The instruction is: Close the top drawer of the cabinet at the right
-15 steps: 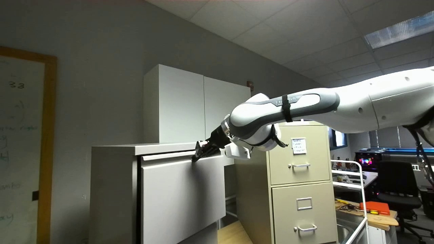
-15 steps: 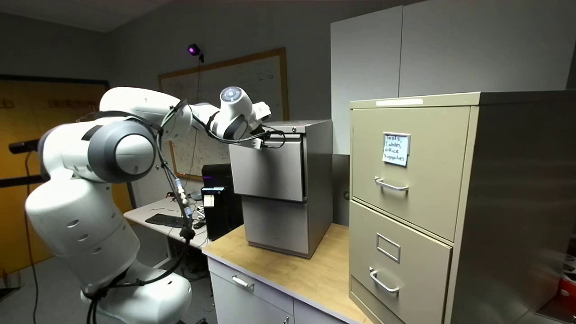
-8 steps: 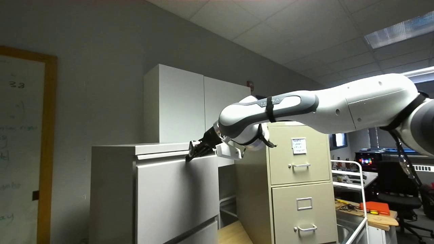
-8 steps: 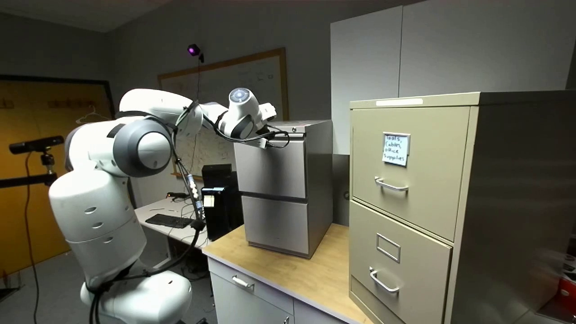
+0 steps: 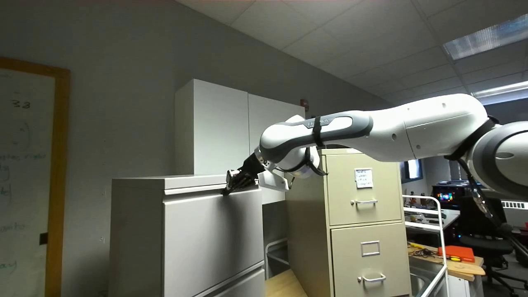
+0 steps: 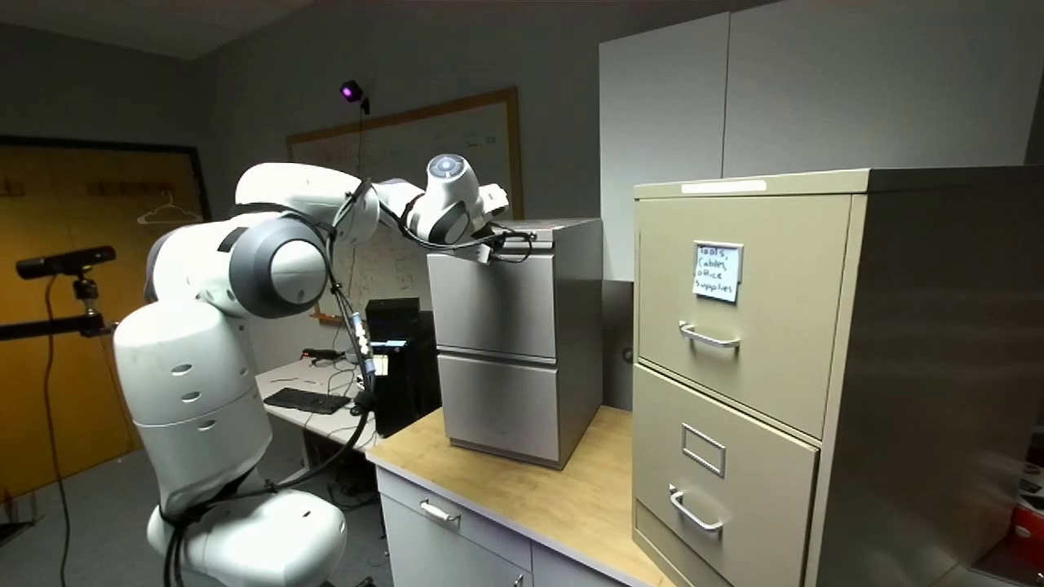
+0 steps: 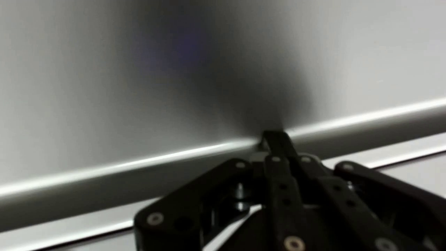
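So, gripper [image 7: 274,135] fingers-together at 12 o'clock on the top drawer [image 5: 208,241]: push straight in, gently; looks nearly flush, hard to tell.

The cabinet [image 6: 579,342] is light-grey metal and stands upright on the bench [image 6: 538,497], its two plain, flat drawer fronts stacked one above the other. The top drawer [image 5: 210,243] looks pushed in: in both exterior views its broad front lines up with the lower front [image 6: 499,408] and sits close against the body, though whether it is fully seated cannot be told. A narrow grey recess runs along its bright upper edge, and soft shadow darkens the middle of its face.
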Motion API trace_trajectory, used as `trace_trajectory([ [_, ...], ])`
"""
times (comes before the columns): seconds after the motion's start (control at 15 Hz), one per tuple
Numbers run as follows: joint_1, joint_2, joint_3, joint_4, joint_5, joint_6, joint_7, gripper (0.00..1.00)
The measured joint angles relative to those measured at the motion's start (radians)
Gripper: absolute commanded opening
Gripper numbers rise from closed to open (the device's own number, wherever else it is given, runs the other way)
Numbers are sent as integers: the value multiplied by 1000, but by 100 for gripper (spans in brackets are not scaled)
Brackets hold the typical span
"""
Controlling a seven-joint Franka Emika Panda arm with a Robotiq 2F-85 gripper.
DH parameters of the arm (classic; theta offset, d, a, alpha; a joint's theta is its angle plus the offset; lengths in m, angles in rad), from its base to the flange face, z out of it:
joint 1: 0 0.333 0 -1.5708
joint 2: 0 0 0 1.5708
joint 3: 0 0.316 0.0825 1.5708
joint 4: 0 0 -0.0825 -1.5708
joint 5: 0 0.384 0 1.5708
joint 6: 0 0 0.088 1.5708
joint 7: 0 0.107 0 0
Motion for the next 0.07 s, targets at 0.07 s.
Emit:
trace_trajectory([
  [0.07,-17,4,13,12,0,-21,0,0],
])
